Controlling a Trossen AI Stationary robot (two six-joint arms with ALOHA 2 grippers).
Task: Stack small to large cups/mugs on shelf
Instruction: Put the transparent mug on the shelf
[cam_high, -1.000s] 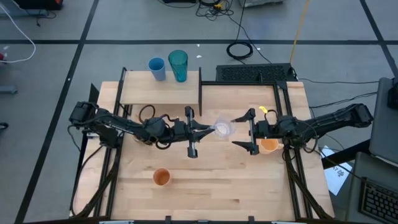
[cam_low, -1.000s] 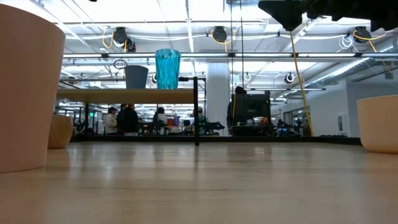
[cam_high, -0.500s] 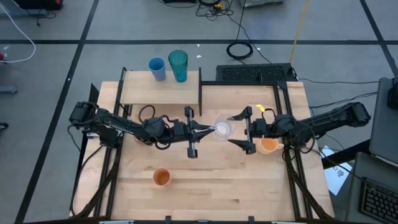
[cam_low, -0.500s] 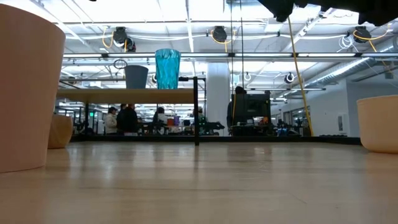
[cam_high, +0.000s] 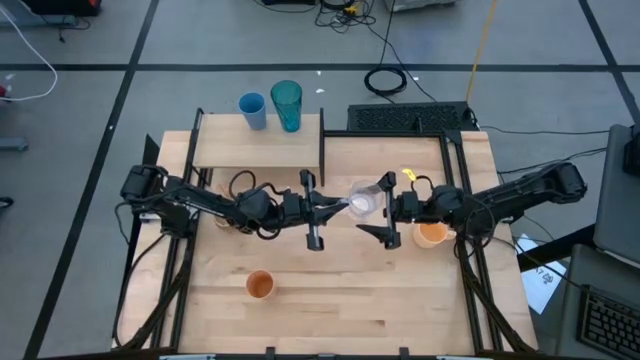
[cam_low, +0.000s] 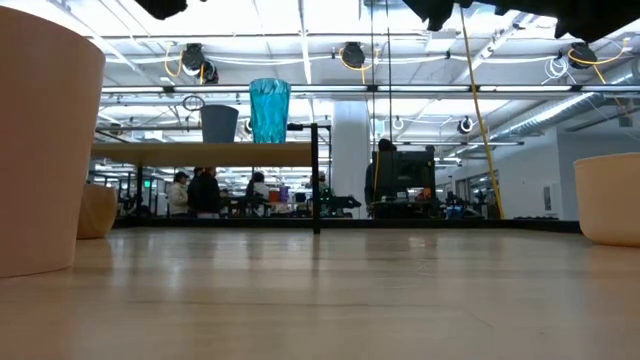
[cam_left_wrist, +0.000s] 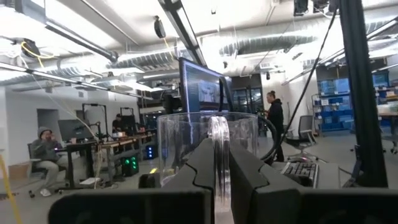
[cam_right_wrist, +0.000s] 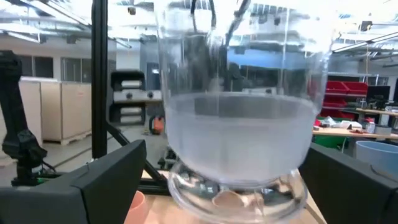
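The left gripper (cam_high: 335, 206) has its jaws closed on the handle of a clear cup (cam_high: 362, 202), held in the air above the table's middle, and the right gripper (cam_high: 385, 210) waits with jaws wide around it.

On the shelf (cam_high: 228, 151) at the table's far left corner stand only the blue cup (cam_high: 252, 109) and the teal tumbler (cam_high: 286, 105), side by side and not stacked. The orange cup (cam_high: 260, 285) near the front edge and the peach-orange mug (cam_high: 432, 234) by the right edge are not yet placed, so I judge the task as just begun.

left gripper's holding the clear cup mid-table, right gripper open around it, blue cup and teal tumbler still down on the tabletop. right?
One thing is off: the blue cup and teal tumbler stand on the shelf, not on the tabletop, as the high view shows. The rest holds: the left gripper grips the clear cup mid-table, and the right gripper is open around it.
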